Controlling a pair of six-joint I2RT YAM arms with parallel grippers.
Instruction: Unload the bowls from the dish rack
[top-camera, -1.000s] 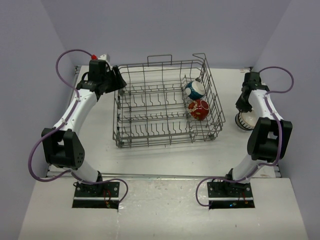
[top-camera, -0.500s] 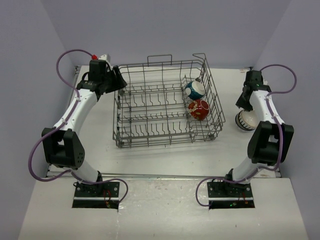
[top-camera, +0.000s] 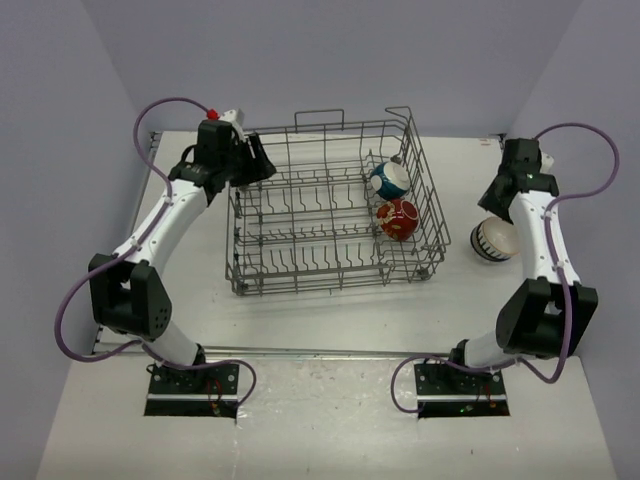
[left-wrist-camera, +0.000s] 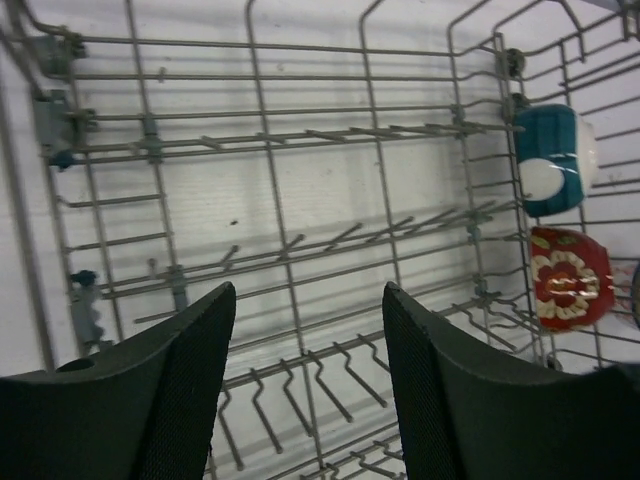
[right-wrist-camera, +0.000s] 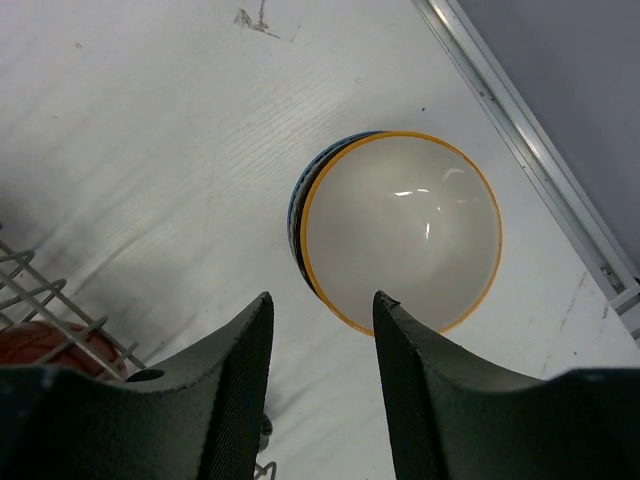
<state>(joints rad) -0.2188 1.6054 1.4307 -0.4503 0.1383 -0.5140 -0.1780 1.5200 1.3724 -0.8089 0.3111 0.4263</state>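
The grey wire dish rack stands mid-table. A teal-white bowl and a red patterned bowl lean on edge at its right end; both show in the left wrist view, teal-white bowl, red bowl. A bowl with a pale inside, yellow rim and blue outside sits upright on the table right of the rack, seemingly nested on others. My left gripper is open and empty over the rack's far left corner. My right gripper is open and empty above that bowl.
The rack's left and middle rows of tines hold nothing. A metal rail runs along the table's right edge close to the bowl. A grey wall stands behind the rack. The rack's raised right side stands between the two bowls and my right arm.
My left gripper has moved right, over the rack's far left corner. My right gripper has risen and drawn back from the bowl on the table, which now shows in full.
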